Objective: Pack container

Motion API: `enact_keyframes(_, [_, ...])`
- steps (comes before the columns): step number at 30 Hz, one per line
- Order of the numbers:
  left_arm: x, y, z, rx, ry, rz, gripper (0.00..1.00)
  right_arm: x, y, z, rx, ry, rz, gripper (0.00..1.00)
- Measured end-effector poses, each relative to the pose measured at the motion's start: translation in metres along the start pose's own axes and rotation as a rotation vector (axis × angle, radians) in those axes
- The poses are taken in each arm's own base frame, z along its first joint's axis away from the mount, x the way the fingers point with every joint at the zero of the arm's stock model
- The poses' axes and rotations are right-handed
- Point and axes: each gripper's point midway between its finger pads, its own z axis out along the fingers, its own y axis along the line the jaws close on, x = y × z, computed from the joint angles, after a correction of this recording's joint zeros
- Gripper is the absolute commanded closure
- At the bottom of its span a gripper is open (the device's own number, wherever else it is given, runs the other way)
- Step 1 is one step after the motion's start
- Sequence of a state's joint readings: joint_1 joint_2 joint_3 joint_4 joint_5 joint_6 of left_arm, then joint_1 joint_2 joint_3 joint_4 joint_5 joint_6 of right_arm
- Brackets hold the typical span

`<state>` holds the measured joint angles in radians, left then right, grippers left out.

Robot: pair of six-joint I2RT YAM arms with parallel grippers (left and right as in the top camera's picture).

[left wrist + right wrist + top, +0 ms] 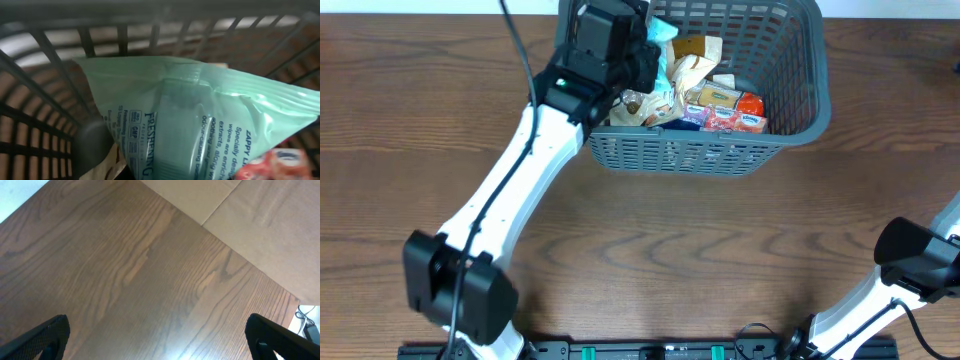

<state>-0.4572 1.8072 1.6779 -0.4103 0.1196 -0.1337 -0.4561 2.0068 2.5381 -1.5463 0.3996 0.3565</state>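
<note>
1. The left gripper (636,62) is over the left end of the container (692,153). A green wipes pack (200,120) crowds its wrist view. One dark finger (92,147) shows beside the pack and the other is hidden, so I cannot tell whether the gripper pinches the pack or how wide it stands.
2. The pack looks like a soft, slick film pouch, probably light and apt to sag.
3. The container sits at the bench's far side, right of centre, with snacks (720,100) heaped inside. It looks like stiff plastic and is likely light for its bulk. The lattice walls would catch a fingertip. The thick rim seems the surest place to take hold, pinched from above. It may skate if pushed rather than lifted.
4. The bench (700,250) is smooth dark wood grain, flat, with little grip. The right gripper (160,341) hangs over it at the near right, fingers spread wide with nothing between them, well apart from the container.
5. Past the bench edge lies a pale tan floor (260,225) with a seam, though it may be a board.
</note>
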Motion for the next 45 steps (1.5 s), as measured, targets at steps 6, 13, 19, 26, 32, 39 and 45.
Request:
enact_keyframes(6, [0.015, 0.013, 0.012, -0.025, 0.054, -0.013, 0.83, 0.000, 0.000, 0.000, 0.000, 0.000, 0.000, 0.01])
enact_keyframes(13, [0.017, 0.032, 0.011, -0.056, 0.069, -0.029, 0.28, 0.000, 0.000, 0.000, 0.000, 0.000, 0.000, 0.01])
enact_keyframes(19, [0.017, 0.042, 0.010, -0.075, 0.072, -0.038, 0.03, 0.000, 0.000, 0.000, 0.000, 0.000, 0.000, 0.01])
enact_keyframes(26, [0.012, 0.042, 0.005, -0.081, 0.057, -0.035, 0.01, 0.000, 0.000, 0.000, 0.000, 0.000, 0.000, 0.01])
enact_keyframes(32, [-0.027, 0.033, -0.039, -0.082, -0.059, 0.013, 0.01, 0.000, 0.000, 0.000, 0.000, 0.000, 0.000, 0.01])
enact_keyframes(39, [-0.107, 0.012, -0.165, -0.077, -0.363, 0.050, 0.01, 0.000, 0.000, 0.000, 0.000, 0.000, 0.000, 0.01])
enact_keyframes(45, [-0.109, 0.027, -0.272, -0.218, -0.481, 0.031, 0.01, 0.000, 0.000, 0.000, 0.000, 0.000, 0.000, 0.01])
